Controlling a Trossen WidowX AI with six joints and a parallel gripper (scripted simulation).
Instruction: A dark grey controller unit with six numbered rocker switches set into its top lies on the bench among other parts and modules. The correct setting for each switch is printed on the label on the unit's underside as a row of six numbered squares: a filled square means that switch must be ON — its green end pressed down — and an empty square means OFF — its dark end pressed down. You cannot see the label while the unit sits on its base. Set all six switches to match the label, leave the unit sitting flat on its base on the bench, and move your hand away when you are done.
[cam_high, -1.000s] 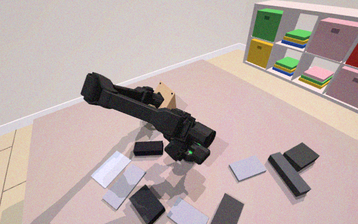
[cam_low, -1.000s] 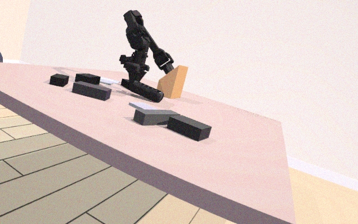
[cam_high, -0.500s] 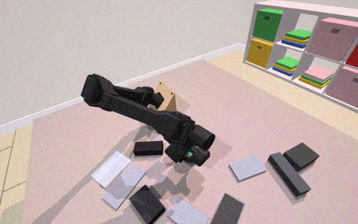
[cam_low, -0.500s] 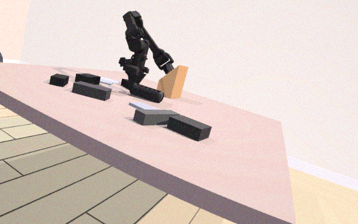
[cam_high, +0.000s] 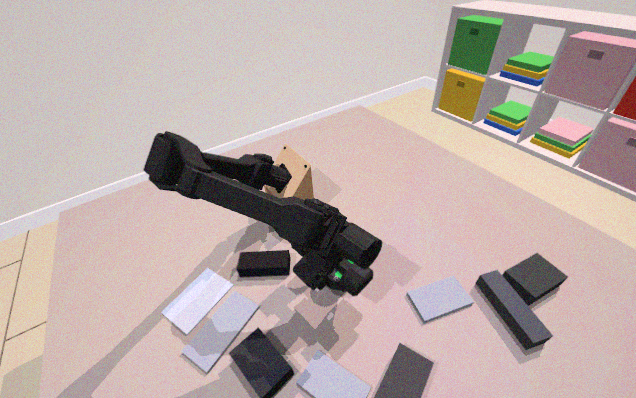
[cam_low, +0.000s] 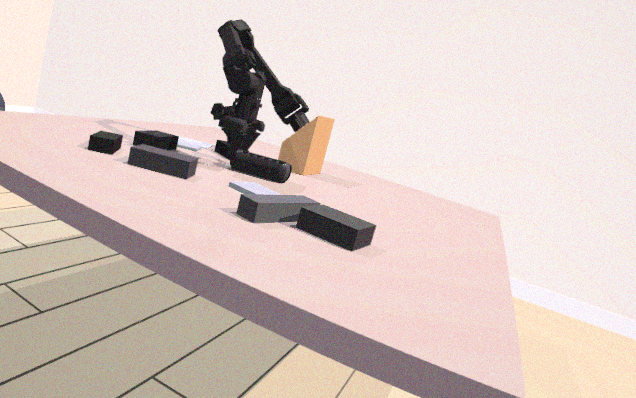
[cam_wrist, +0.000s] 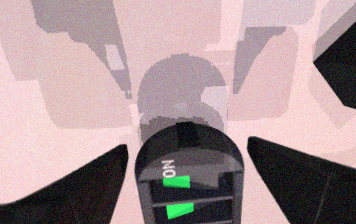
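Black two-fingered gripper (cam_high: 327, 280) (cam_low: 239, 150) (cam_wrist: 188, 146) standing wide, released, its fingers flanking the dark grey round-ended controller unit (cam_low: 261, 167) (cam_wrist: 190, 160) at the pink counter (cam_high: 450, 220) (cam_low: 425, 250) (cam_wrist: 25, 110), presumably giving the unit room to settle onto its base.

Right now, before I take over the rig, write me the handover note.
Gripper: the gripper is open, its fingertips either side of the controller unit, with a gap showing on each side in the wrist view.
Unit: switch side in the wrist view, "ON" and two green ends showing. I can't tell whether its base sits flat on the bench.
Done: can't confirm any setting; the label and full switch row are out of sight.
Left: check the switches against the label, correct any mismatch, confirm it sits flat, move the arm away.
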